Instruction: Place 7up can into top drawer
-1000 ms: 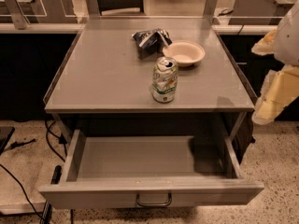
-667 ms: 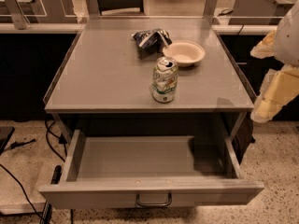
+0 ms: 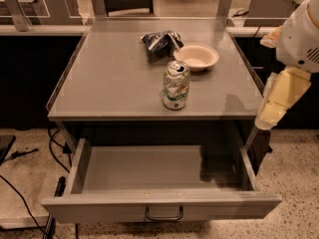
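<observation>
The 7up can (image 3: 176, 85), dented, with a white and green label, stands upright on the grey table top (image 3: 109, 78) near its front edge. The top drawer (image 3: 159, 205) below is pulled open and holds nothing; its curved handle (image 3: 164, 214) is centred on the front panel. My gripper (image 3: 273, 114) hangs at the right edge of the table, at the end of the cream-coloured arm, to the right of the can and apart from it, holding nothing that I can see.
A crumpled dark foil bag (image 3: 159, 43) and a shallow white bowl (image 3: 197, 57) lie behind the can. Low rails run along the table's left and right sides. Cables (image 3: 30, 183) trail on the floor at the left.
</observation>
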`<state>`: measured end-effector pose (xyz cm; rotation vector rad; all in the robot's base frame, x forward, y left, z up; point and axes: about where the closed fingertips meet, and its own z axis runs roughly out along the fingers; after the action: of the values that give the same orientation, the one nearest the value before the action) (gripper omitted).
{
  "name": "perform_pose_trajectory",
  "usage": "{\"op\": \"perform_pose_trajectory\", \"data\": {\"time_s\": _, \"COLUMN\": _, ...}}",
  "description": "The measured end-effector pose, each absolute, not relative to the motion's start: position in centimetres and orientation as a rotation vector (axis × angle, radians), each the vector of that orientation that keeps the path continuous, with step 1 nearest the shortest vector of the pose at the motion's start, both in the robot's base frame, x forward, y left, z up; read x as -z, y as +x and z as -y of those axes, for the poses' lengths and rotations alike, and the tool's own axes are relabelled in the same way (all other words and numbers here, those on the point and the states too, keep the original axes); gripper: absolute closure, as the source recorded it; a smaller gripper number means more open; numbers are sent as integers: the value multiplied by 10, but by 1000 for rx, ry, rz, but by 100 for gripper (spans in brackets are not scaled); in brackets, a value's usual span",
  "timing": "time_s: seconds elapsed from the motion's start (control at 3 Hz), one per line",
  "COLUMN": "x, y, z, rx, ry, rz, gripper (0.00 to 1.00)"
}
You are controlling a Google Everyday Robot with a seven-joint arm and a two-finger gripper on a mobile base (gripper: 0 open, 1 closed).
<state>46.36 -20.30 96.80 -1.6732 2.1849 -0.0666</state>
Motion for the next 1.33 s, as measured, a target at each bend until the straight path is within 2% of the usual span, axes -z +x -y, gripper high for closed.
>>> {"op": "perform_pose_trajectory", "data": {"time_s": 1.0, "x": -926, "y": 518, "z": 138, "rx": -326, "ry": -1498, "rz": -1996, "gripper": 0}}
{"op": "perform_pose_trajectory", "data": {"time_s": 1.33, "x": -926, "y": 518, "z": 138, "rx": -325, "ry": -1498, "rz": -1996, "gripper": 0}}
